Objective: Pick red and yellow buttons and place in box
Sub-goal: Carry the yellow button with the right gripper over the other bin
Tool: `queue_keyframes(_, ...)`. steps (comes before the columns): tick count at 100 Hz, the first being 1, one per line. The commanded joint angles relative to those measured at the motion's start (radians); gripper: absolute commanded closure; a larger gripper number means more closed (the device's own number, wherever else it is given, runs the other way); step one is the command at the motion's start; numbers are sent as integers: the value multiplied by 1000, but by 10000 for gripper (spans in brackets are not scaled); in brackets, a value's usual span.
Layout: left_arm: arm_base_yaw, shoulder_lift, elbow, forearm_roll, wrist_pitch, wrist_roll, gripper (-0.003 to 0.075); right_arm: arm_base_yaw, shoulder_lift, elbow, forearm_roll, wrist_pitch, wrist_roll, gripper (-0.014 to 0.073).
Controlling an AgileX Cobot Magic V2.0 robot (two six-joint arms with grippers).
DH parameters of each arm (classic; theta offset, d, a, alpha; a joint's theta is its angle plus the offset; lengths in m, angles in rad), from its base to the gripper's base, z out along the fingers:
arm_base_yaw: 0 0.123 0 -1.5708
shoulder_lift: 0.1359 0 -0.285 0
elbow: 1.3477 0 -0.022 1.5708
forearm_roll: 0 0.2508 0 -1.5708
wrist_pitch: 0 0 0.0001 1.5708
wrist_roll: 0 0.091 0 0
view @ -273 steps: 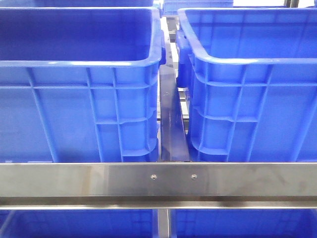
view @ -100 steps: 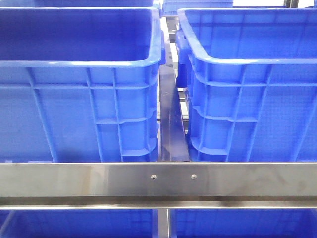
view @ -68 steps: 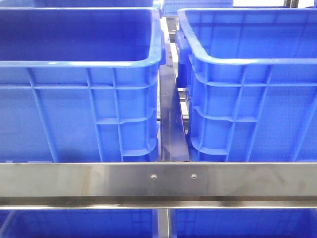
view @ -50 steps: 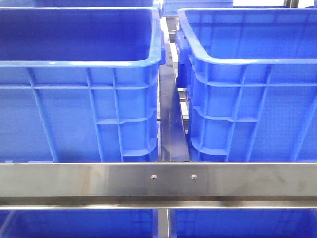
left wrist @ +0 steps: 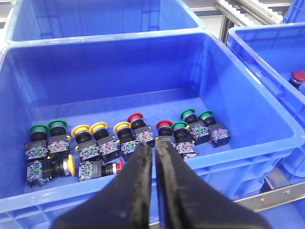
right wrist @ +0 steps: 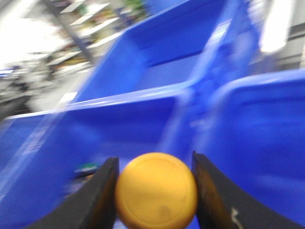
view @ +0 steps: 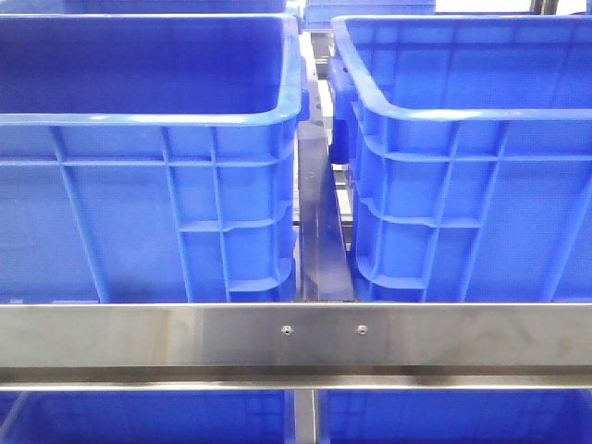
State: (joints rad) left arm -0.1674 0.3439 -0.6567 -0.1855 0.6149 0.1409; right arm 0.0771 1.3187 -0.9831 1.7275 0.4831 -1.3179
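Right gripper [right wrist: 155, 191] pinching a yellow button [right wrist: 156, 190].
My left gripper [left wrist: 154, 155] hangs pressed together above the button-filled blue bin [left wrist: 248, 102].

The right wrist view is motion-blurred, smearing the blue bins [right wrist: 143, 109] behind the yellow button [right wrist: 156, 190].

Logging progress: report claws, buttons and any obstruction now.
Right claw shut on yellow button, view blurred. Left claw shut, empty, above blue bin of buttons. No obstruction seen.
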Motion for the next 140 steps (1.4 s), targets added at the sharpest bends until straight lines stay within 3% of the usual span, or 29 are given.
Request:
queue_keyframes(1, 2, 8, -26, -12, -79, -6, 739, -7, -35, -31, 50, -127, -82, 479)
queue_keyframes(29, 2, 8, -26, -12, -79, -6, 739, -7, 7, -32, 47, -583, -248, 479)
queue_keyframes(65, 2, 8, -26, -12, -79, -6, 739, -12, 225, -130, -84, -761, -255, 479)
queue_keyframes(104, 2, 8, -26, -12, -75, -6, 739, -155, 403, -235, -80, -584, -192, 479)
queue_keyframes(140, 2, 8, -26, -12, -75, -6, 739, -164, 476, -309, -80, -550, -192, 479)
